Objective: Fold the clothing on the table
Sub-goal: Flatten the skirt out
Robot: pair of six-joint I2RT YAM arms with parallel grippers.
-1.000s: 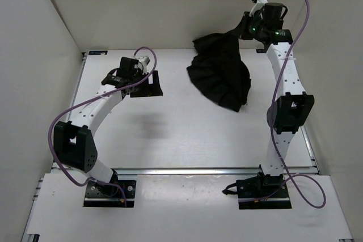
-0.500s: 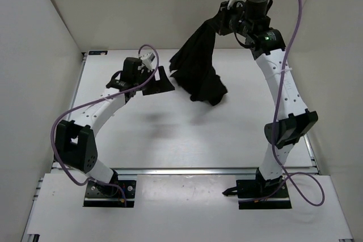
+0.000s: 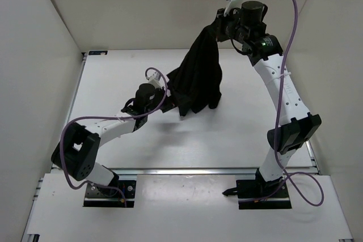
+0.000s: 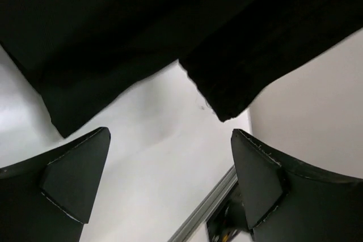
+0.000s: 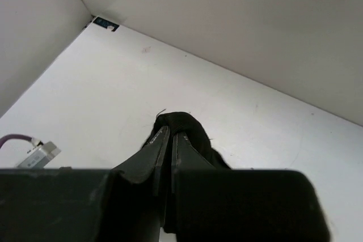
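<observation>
My right gripper (image 5: 168, 143): jaws pressed together, pinching top bunch of clothing (image 3: 199, 75), held high over far right part of table (image 3: 108, 77). Cloth hangs from pinch toward table middle (whether hem touches surface, cannot tell). My left gripper (image 4: 169, 179): jaws spread wide, hem just ahead of fingertips, not between them.

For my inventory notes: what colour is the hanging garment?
Plain black garment, clearest in the top view.

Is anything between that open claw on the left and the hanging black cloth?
Nothing: in the left wrist view, only bare white table shows between the open left gripper and the hanging hem of the clothing.
</observation>
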